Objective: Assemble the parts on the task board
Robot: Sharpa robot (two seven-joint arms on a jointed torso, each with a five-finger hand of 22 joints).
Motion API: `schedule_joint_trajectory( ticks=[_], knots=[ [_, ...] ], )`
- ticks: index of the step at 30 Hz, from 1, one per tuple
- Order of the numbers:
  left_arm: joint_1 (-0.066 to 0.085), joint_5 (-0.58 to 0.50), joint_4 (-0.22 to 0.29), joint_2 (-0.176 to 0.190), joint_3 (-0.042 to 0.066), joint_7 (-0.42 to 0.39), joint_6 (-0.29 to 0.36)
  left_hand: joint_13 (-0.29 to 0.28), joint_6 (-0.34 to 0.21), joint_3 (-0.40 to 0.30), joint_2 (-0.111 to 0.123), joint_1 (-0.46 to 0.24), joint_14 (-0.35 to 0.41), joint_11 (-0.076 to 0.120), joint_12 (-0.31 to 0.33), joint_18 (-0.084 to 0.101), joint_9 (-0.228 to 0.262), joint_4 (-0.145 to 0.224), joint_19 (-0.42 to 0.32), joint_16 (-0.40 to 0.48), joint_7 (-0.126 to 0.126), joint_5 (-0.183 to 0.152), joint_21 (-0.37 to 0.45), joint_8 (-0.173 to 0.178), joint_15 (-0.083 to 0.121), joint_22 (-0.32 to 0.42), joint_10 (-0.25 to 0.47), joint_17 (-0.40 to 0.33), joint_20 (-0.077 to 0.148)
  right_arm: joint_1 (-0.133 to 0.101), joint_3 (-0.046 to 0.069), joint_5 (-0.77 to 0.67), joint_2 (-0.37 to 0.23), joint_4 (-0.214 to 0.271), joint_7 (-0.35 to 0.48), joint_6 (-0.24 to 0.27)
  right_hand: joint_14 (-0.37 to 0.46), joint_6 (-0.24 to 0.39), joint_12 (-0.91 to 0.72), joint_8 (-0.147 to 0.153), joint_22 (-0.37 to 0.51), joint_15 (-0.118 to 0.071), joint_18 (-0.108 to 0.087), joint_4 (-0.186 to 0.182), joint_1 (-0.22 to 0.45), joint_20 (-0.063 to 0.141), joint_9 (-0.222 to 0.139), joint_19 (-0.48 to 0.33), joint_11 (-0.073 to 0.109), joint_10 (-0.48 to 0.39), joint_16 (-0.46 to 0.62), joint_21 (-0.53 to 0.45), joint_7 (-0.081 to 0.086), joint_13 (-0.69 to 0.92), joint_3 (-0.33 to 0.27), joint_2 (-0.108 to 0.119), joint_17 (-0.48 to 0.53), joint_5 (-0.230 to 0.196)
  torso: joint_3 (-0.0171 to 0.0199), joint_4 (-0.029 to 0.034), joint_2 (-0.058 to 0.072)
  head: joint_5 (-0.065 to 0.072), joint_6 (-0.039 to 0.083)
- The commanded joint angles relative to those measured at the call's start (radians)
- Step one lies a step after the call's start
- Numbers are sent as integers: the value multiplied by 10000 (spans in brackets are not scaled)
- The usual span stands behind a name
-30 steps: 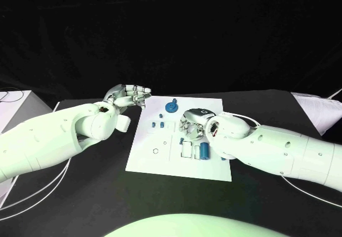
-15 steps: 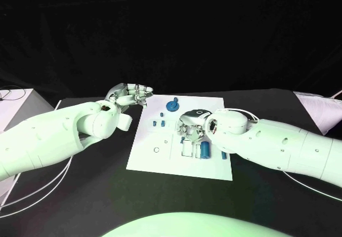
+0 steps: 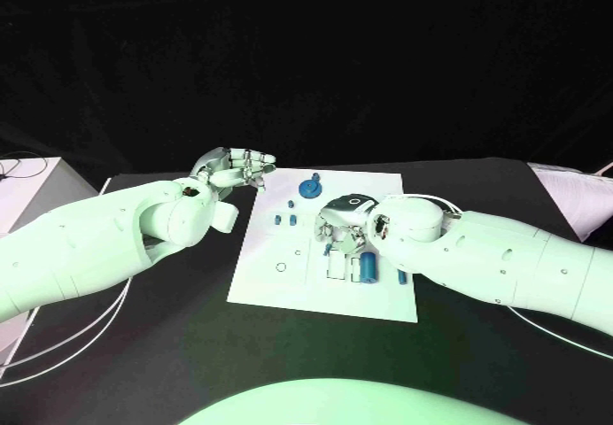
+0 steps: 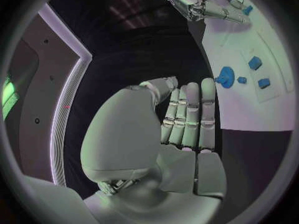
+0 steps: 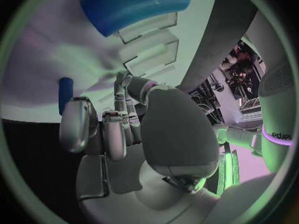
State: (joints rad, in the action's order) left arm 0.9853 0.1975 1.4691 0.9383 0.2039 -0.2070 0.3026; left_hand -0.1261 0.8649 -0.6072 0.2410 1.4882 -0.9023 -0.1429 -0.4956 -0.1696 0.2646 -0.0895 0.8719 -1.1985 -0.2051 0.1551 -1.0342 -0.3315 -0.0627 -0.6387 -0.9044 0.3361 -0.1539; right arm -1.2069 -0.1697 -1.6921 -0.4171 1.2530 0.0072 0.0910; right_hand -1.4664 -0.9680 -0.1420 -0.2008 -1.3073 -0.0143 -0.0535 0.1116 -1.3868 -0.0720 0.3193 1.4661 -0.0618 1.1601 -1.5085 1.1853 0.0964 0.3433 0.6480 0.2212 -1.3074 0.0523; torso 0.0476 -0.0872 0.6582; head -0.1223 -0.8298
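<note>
Head view: right hand (image 3: 343, 232) sits low over the middle of the task board (image 3: 275, 288), a little further in toward the board's left side than a second ago, when it hung nearer the right edge. Fingers point down at the row of slots; whether they pinch a part, I cannot tell. In the right wrist view the fingers (image 5: 118, 119) lie curled together close to the board, with a big blue cylinder (image 5: 134, 5) and a small blue peg (image 5: 65, 94) just beyond them, neither plainly held.

Left hand (image 3: 236, 170) has barely moved. It hovers off the board's far left corner, fingers held out nearly straight, holding nothing.

On the board: blue cylinder (image 3: 368, 268) lying by the slots toward the right edge, a round blue knob (image 3: 308, 189) near the far edge, small blue blocks (image 3: 291, 220) between knob and slots.

Judgement: the right hand's shift inward suggests it is lining up on a slot or a small part, so a seating or pick is in hand; most parts look still loose.

Surface is a black table (image 3: 153, 345); the room behind is dark.
</note>
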Motion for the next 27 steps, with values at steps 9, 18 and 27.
schedule_joint_trajectory(
  ticks=[9, 18, 27],
  knots=[
    [4, 44, 24, -16, 9, 36, -81, 17, -69, -12, -141, -10, -80, 14, -40, -165, 2, 53, 16, 34, 4, -5, 72, -45, -26, 19, 70, -14, -8, 5, -144, -1229, 76, -193, 344, 364, -565, 35, -344, -25, -1352, -35, -183, 59, 69, -19, 72, 235, -45, -624, 182, -206, -90, 263, -279, -4, -1077, -35, 4, -3, -1, -21, -43],
    [4, 56, 17, -16, 9, 63, -76, 17, -69, -12, -141, -10, -80, 14, -40, -165, 2, 53, 16, 34, 4, -5, 72, -45, -26, 19, 70, -14, -8, 11, -207, -1275, 107, -279, 594, 387, -507, 2, -628, -46, -1297, -51, -211, 52, 148, -7, 110, 185, -89, -1069, 245, -401, -115, 469, -444, -7, -958, -37, 3, 0, -2, -29, -84],
    [4, 74, 6, -20, 8, 85, -84, 17, -69, -12, -141, -10, -80, 14, -40, -165, 2, 53, 16, 34, 4, -5, 72, -45, -26, 19, 70, -14, -8, 19, -231, -1118, 117, -324, 940, 626, -515, -154, -974, -132, -1318, -73, -200, 15, 189, -3, 172, 201, -58, -1199, 217, -350, -58, 663, -599, -81, -995, -36, 4, -14, -4, -50, -95]
  ],
)
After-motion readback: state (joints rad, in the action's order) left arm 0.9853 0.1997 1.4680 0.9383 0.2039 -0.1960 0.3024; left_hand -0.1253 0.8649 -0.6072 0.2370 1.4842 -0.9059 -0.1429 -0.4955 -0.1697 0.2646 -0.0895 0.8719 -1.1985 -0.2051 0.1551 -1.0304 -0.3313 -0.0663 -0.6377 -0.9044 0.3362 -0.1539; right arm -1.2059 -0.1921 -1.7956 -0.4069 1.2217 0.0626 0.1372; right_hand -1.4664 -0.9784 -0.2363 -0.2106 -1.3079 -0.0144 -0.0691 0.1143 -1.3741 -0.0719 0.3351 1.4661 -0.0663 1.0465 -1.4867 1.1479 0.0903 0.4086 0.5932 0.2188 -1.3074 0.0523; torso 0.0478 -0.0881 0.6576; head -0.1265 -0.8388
